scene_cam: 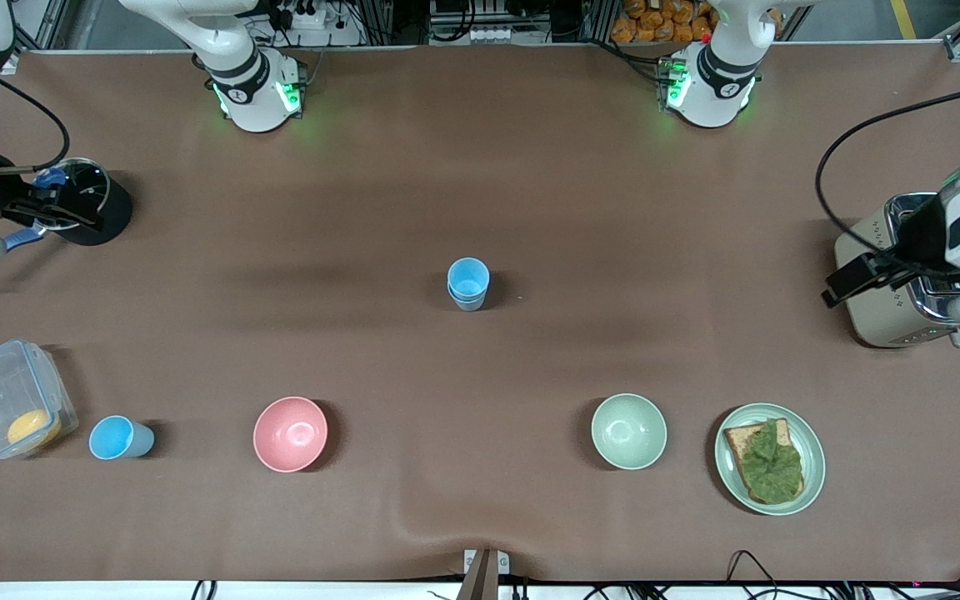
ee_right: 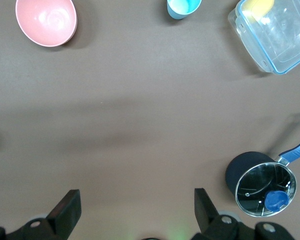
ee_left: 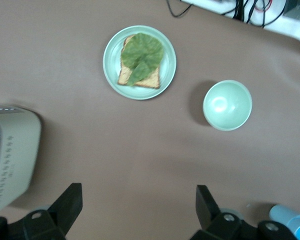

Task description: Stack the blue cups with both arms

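Two blue cups are sitting nested as a stack (scene_cam: 468, 283) at the middle of the brown table (scene_cam: 530, 167), upright and well apart from everything else; a third, single cup (scene_cam: 120, 438) is standing upright near the front edge toward the right arm's end, its bright mouth turned up, and a clear lidded box (scene_cam: 12, 400) holding something yellow is sitting just beside it at that corner.

The right gripper (ee_right: 135, 207) is hanging over the right arm's end of the table, above a dark pot (scene_cam: 88, 202) with a blue handle, its fingers spread wide and holding nothing; the left gripper (ee_left: 137, 205) is hovering over the left arm's end, above a cream toaster (scene_cam: 905, 283), its fingers likewise parted and empty.

Along the front edge a pink bowl (scene_cam: 290, 433) is standing between the single cup and a green bowl (scene_cam: 628, 431); a green plate (scene_cam: 813, 467) carrying toast topped with a lettuce leaf is resting beside the green bowl, toward the left arm's end; both arms' green-lit bases are standing at the back edge, each well apart from the stack.
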You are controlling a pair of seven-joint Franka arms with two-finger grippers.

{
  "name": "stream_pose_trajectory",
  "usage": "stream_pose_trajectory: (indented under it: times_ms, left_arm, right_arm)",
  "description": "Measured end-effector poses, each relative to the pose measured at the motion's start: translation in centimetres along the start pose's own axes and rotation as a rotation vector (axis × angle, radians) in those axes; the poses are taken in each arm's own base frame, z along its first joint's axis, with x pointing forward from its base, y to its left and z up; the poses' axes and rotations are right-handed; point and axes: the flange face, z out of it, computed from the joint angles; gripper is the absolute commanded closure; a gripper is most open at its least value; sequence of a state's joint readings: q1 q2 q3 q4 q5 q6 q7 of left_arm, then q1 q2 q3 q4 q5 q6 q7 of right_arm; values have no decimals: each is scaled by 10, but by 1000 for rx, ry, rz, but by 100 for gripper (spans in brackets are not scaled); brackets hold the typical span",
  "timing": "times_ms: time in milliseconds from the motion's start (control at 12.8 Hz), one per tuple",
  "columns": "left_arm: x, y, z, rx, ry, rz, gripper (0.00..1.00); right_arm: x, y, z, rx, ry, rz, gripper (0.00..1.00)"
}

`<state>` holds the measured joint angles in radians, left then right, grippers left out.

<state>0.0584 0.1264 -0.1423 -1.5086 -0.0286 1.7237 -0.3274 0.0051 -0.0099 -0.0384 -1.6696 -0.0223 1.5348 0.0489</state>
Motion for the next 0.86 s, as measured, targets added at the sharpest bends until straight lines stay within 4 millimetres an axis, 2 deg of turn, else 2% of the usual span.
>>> stream_pose_trajectory:
  times_ms: [234, 469, 859]
  left_arm:
    - [-16, -13, -17, 26, -52, 77, 0]
    - [-28, -7, -32, 27, -45, 104, 0]
    - [-34, -8, -29, 36, -82, 132, 0]
  right_arm:
    - [0, 0, 1, 0, -7, 5, 0]
    - [0, -1, 2, -1, -11, 5, 0]
    - [-1, -1, 2, -1, -16, 5, 0]
